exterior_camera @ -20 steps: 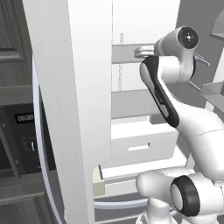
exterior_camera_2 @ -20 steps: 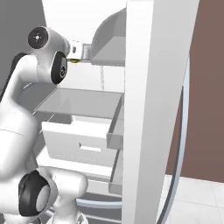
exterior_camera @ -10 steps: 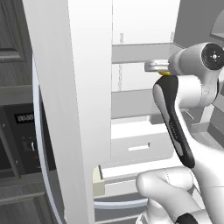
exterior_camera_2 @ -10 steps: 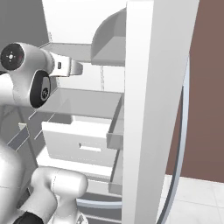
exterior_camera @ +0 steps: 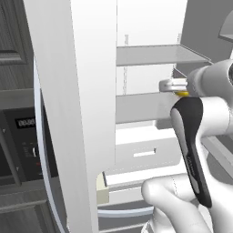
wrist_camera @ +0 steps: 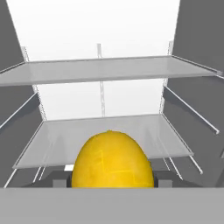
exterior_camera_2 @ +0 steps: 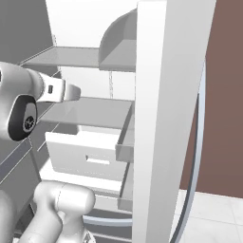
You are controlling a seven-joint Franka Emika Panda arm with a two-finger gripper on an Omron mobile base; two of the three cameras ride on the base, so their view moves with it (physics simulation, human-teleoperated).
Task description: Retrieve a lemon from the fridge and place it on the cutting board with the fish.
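Note:
The lemon [wrist_camera: 112, 159], yellow and egg-shaped, sits between my gripper's [wrist_camera: 112, 183] two dark fingertips [wrist_camera: 59, 181], and the gripper is shut on it. A sliver of the lemon [exterior_camera: 182, 93] peeks out under the hand in the left base view. My gripper [exterior_camera: 169, 85] [exterior_camera_2: 71, 92] hangs in front of the open fridge [exterior_camera: 150, 54] [exterior_camera_2: 90, 111], level with its middle glass shelf [wrist_camera: 105, 131] and not touching it. The fridge's shelves are bare. The cutting board and the fish are out of view.
The fridge's open left door [exterior_camera: 73, 113] and right door [exterior_camera_2: 161, 118] stand close on either side of the arm. A white drawer [exterior_camera: 136, 152] [exterior_camera_2: 90, 154] is pulled out below the shelves. A dark microwave [exterior_camera: 22, 136] sits at the left, a brown wall [exterior_camera_2: 223, 95] at the right.
The hand, with the lemon in it, has drawn back out of the fridge toward the base and sunk lower. The arm's elbow has swung back with it.

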